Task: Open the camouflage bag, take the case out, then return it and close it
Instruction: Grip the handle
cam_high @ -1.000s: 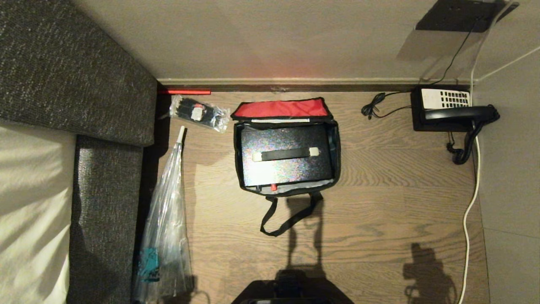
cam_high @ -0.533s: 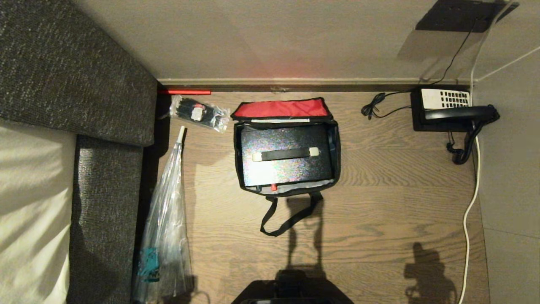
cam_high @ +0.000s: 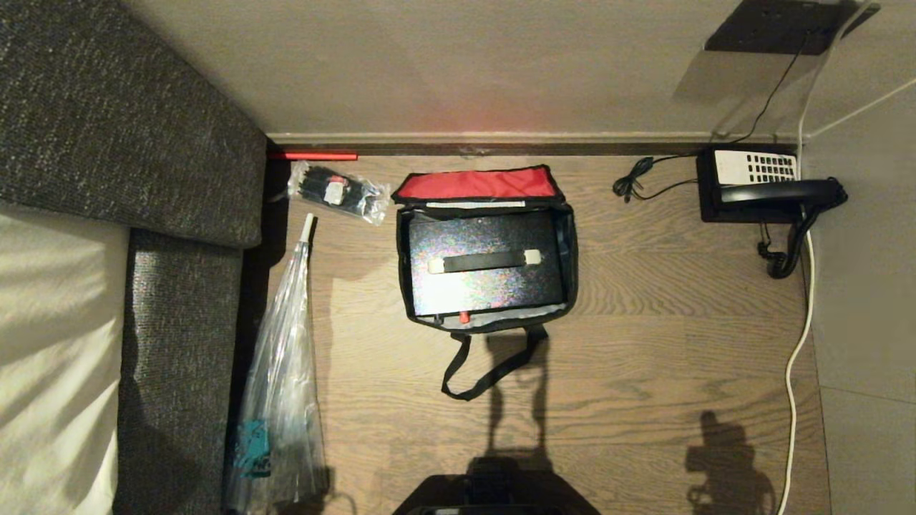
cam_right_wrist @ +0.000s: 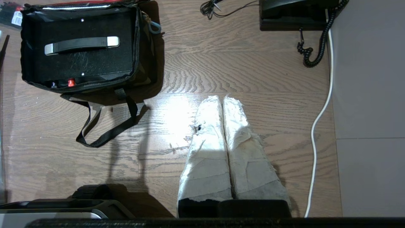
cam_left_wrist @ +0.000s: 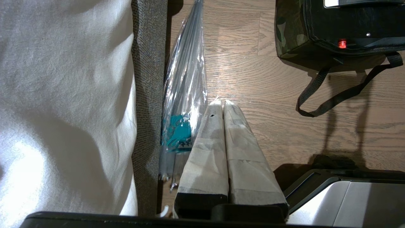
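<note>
Left tool (cam_left_wrist: 223, 102) near robot base, fingers pressed together, empty, above floor (cam_high: 644, 343) beside clear plastic bag (cam_high: 279, 386). Right tool (cam_right_wrist: 222, 97) likewise together, empty, over bare floor. Farther: camouflage bag (cam_high: 571, 250) on floor, lid open, case (cam_high: 483, 261) inside. Telephone (cam_high: 769, 187) by far wall.

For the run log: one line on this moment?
camouflage bag: lid open | case: inside | left pincer: shut, empty | right pincer: shut, empty

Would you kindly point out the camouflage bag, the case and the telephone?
camouflage bag (cam_high: 478, 184): head view, red lining of its open lid.
case (cam_high: 494, 286): head view, speckled top below its handle.
telephone (cam_high: 780, 192): head view, handset.
</note>
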{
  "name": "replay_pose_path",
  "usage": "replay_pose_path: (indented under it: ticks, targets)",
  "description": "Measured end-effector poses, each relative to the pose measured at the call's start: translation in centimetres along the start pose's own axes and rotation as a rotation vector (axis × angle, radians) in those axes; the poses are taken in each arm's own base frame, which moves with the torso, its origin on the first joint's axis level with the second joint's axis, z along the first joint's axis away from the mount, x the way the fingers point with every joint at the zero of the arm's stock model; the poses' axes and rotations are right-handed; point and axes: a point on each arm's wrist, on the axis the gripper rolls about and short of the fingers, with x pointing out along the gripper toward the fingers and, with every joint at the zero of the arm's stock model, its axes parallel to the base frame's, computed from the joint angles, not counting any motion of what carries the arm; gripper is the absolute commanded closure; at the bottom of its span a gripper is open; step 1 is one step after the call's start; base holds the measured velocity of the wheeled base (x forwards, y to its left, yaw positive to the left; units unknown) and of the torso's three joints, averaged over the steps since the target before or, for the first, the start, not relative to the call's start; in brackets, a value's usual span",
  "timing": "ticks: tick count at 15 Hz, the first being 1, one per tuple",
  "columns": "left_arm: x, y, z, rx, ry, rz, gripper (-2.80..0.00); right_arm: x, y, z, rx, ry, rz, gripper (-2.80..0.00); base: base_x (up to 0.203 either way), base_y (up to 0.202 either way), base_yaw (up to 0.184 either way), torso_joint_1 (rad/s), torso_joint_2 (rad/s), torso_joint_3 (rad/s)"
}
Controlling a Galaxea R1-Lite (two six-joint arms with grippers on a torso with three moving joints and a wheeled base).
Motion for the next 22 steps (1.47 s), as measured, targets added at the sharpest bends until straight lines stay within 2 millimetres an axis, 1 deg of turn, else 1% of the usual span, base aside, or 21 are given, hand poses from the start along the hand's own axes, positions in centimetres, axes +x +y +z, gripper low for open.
replay_pose_path:
  ticks: [15, 18, 22]
  targets:
    - [0.0, 0.0, 0.0, 0.0, 0.0, 0.0, 0.0, 0.01, 0.0, 0.0, 0.0, 0.001, 0.0, 0.0, 0.0, 0.0, 0.0, 0.0, 0.0, 0.0]
    - [0.0, 0.0, -0.01, 0.0, 0.001, 0.0, 0.0, 0.01, 0.0, -0.01, 0.0, 0.002, 0.0, 0.0, -0.155, 0.0, -0.001, 0.0, 0.0, 0.002]
    - [0.0, 0.0, 0.0, 0.0, 0.0, 0.0, 0.0, 0.02, 0.0, 0.0, 0.0, 0.002, -0.001, 0.0, 0.0, 0.0, 0.0, 0.0, 0.0, 0.0]
